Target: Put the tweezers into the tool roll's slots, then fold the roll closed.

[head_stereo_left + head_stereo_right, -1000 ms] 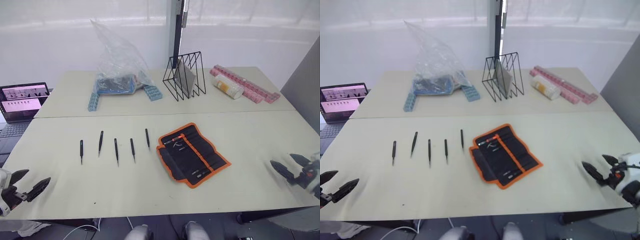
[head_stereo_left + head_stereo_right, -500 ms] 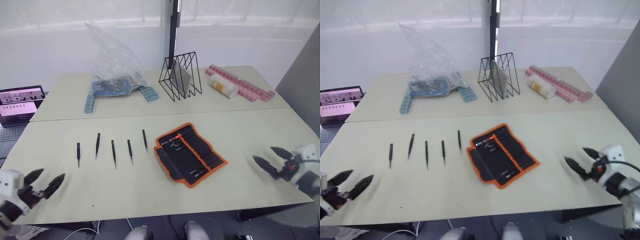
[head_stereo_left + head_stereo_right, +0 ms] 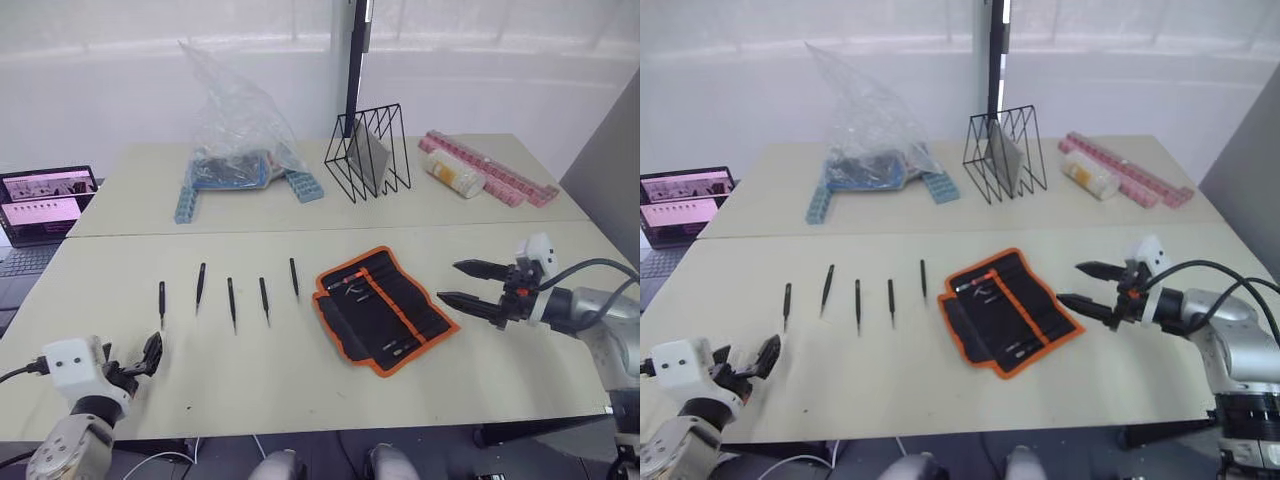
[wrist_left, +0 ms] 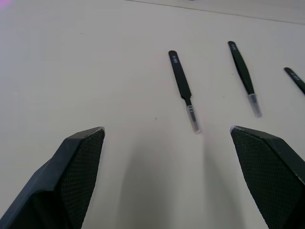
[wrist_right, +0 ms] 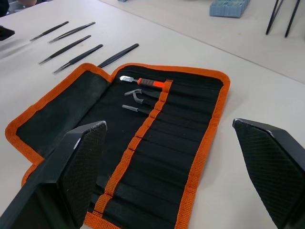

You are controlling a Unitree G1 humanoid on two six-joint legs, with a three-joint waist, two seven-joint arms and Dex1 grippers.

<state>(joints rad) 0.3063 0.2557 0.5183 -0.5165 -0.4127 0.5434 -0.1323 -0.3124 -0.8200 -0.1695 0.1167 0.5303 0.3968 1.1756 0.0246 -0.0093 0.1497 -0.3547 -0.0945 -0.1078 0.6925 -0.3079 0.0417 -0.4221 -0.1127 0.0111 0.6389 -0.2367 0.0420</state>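
Five tweezers (image 3: pixel 231 303) lie in a row on the near table (image 3: pixel 250 380), points toward the robot, none touching another, all left of the roll (image 3: pixel 385 308) and apart from it. The one closest to the roll lies just off its orange edge. The roll lies open and flat at an angle, inner face up w/ orange piping round it and an orange stripe (image 5: pixel 143 136) down the middle. Slots (image 5: pixel 164 157) run in rows both sides of the stripe; a few small tools, one w/ an orange grip (image 5: pixel 151 83), sit in the slots at the far end. No tweezers in the slots.

R gripper (image 3: pixel 468 284) hovers just right of the roll, fingers spread wide, empty, pointing at the roll; in the wrist view both fingers (image 5: pixel 76 167) frame the roll. L gripper (image 3: pixel 150 352) is low by the table's near-left edge, just short of the leftmost tweezer (image 4: pixel 183 89); wrist view shows its fingers (image 4: pixel 78 162) wide apart, holding nothing, one tweezer ahead between them.

Far table: clear bag (image 3: pixel 235 130) w/ blue bits (image 3: pixel 188 198) under it, black wire rack (image 3: pixel 372 150), pink strips (image 3: pixel 490 168) at the right. Laptop (image 3: pixel 45 205) off the left edge, screen on.
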